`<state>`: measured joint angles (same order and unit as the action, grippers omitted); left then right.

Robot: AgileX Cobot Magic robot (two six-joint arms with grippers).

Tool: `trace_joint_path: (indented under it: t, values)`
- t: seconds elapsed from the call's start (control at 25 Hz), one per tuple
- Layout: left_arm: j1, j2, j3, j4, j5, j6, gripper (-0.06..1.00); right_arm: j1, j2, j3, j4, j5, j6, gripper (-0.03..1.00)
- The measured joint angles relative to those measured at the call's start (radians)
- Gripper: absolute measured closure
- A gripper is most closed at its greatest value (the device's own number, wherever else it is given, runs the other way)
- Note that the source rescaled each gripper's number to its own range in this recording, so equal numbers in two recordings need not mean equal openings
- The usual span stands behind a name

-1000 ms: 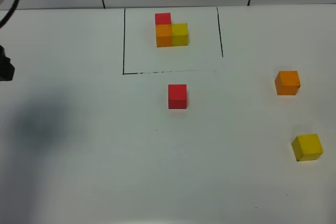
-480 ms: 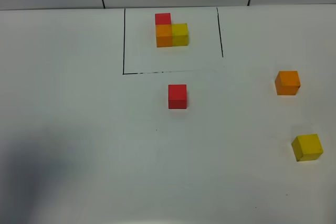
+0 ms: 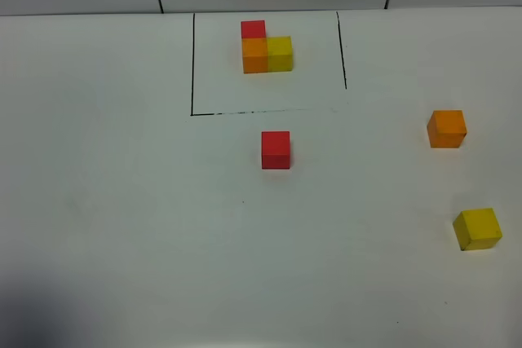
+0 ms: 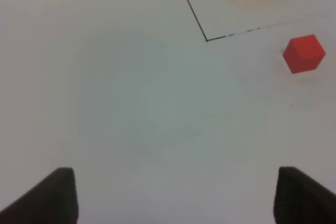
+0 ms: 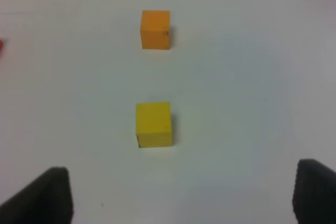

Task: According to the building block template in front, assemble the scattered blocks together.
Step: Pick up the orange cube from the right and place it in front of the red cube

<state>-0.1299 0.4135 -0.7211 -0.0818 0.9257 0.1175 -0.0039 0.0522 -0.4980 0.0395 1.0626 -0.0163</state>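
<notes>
building block template (image 3: 266, 48): at the far side, inside the black outline (image 3: 192, 63). It's an L with orange at the corner, yellow to its right and red beyond it, though flat or stacked is hard to call from up here.
red block (image 3: 276, 150): mid-worktop (image 3: 122, 201), just outside the outline's near edge.
orange block (image 3: 447, 129): well off to the right.
yellow block (image 3: 477, 228): same side, nearer the front.
left gripper (image 4: 176, 184): jaws spread wide and empty, over bare worktop.
right gripper (image 5: 184, 182): wide open too, holding nothing, and lined up on the yellow block with orange beyond.
step in hand: the opening pick, I'd say, as no two loose blocks touch yet.
next move: probably the right gripper drops square over the yellow block's faces, then closes.
writing: no brand, label or lettering to read.
</notes>
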Motion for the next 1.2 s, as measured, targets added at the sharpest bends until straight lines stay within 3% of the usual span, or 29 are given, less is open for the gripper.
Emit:
trace_joint_path:
  t: [0.48,1.2]
  values:
    - [0.0,-0.245,0.161,-0.068,0.075,0.02,0.13,0.0,0.0,0.0,0.001,0.0,0.0,0.24]
    - [0.0,-0.418,0.216,-0.126,0.116,0.051,0.13,0.0,0.0,0.0,0.002,0.0,0.0,0.24]
